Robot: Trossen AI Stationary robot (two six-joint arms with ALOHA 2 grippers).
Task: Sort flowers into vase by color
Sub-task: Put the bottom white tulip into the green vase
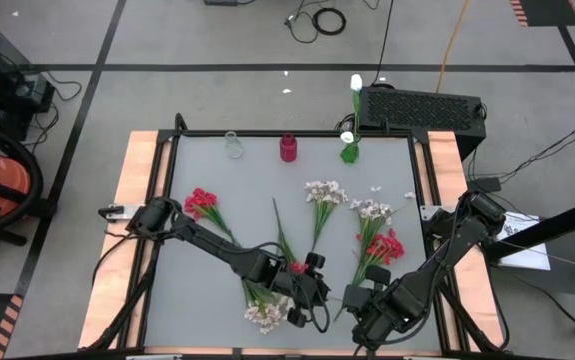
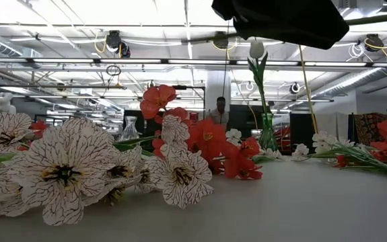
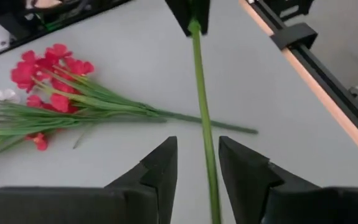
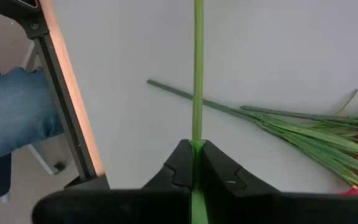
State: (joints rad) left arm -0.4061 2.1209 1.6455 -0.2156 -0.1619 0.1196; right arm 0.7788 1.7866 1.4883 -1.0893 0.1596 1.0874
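Dark jointed arms (image 1: pixel 217 245); angular black fingers (image 3: pixel 160 165)

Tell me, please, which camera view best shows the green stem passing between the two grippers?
The left wrist view: the green stem runs from the right gripper down between the left gripper fingers. The right wrist view shows it clamped only; the high view hides it among arms; the low view shows only a piece of it.

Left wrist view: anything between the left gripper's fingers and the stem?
Nothing visible. The green stem runs through the gap of the left gripper, whose fingers stand apart on either side. The right gripper is shut on its other end. The red flowers lie clear to one side.
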